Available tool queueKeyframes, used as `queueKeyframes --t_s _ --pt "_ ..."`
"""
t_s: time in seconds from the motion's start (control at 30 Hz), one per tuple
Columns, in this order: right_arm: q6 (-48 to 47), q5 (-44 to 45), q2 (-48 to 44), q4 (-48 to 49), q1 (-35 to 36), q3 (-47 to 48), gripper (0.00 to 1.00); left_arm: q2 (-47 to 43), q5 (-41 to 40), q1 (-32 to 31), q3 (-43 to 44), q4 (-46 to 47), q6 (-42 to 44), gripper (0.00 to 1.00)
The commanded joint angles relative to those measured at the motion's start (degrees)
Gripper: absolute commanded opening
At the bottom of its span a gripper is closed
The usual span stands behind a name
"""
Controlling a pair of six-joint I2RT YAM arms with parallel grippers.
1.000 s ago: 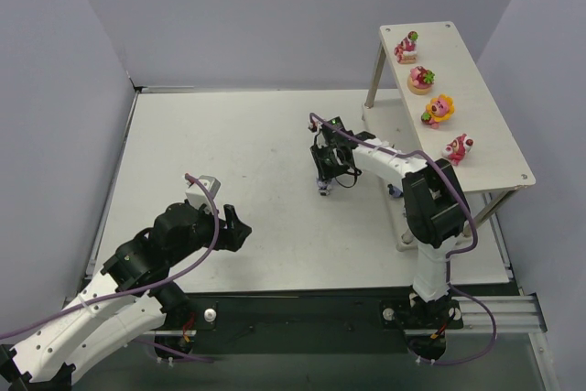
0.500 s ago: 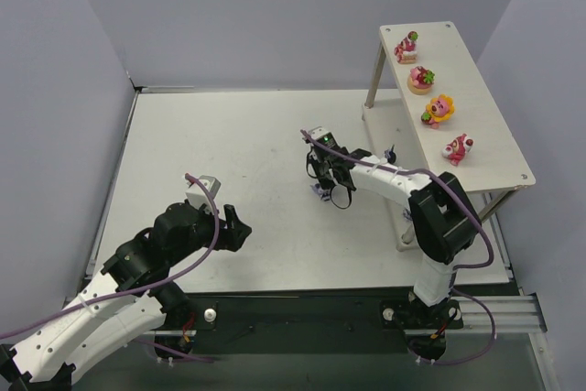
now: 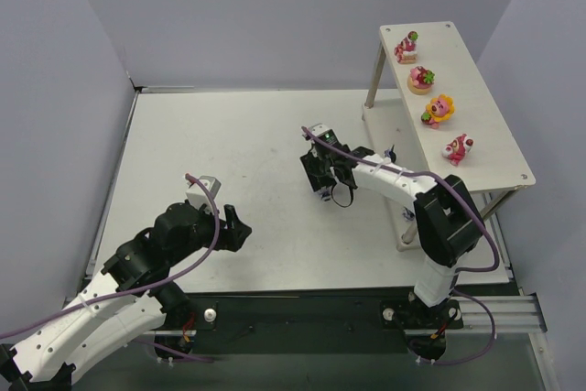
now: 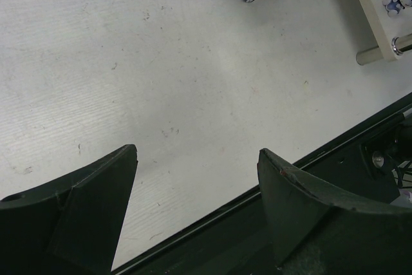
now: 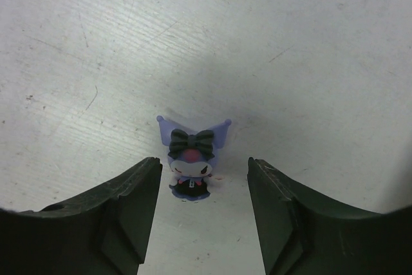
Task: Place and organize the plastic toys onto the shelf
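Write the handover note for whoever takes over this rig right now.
Left gripper: open, empty, above the table.
Right gripper: open, fingers either side of the purple figurine, which stands on the table untouched.
Done: four bright toys in a row on the shelf top board; at least three dark figurines on the lower board.
Left: shelve the purple figurine. It is the fourth dark one in view.
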Motion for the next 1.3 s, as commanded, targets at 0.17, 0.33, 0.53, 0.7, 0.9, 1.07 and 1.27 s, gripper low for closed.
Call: queueKeyframes --t_s 0.17,0.33,0.53,0.7,0.9,1.07,1.27 --pt "0.08 -9.52 2.24 -8.39 -3.09 5.85 0.57 -0.79 -0.16 0.17 0.12 1.32 -0.79 0.85" --pt "-0.8 -12.86 4.61 -11.91 -4.32 8.32 0.56 -0.79 -0.16 0.17 0.04 1.32 -0.88 0.85" --pt "-1.33 -15.23 7.07 -14.11 -4.68 10.25 0.54 -0.79 -0.07 0.08 0.04 1.4 -0.79 0.85" --pt "-1.33 -15.94 9.79 -14.9 -4.85 11.13 0.51 -0.88 -0.16 0.08 0.04 1.31 -0.88 0.85" --pt "-1.06 -16.2 12.16 -15.61 -5.64 13.15 0.41 -0.96 -0.07 0.08 0.04 1.31 -0.88 0.85" --pt "-0.62 -14.8 12.17 -15.26 -5.73 13.25 0.1 -0.88 -0.16 0.08 0.04 1.32 -0.88 0.85" --pt "1.22 -2.35 6.21 -5.44 -2.66 8.24 0.0 -0.88 -0.16 0.08 0.12 1.49 -0.88 0.86"
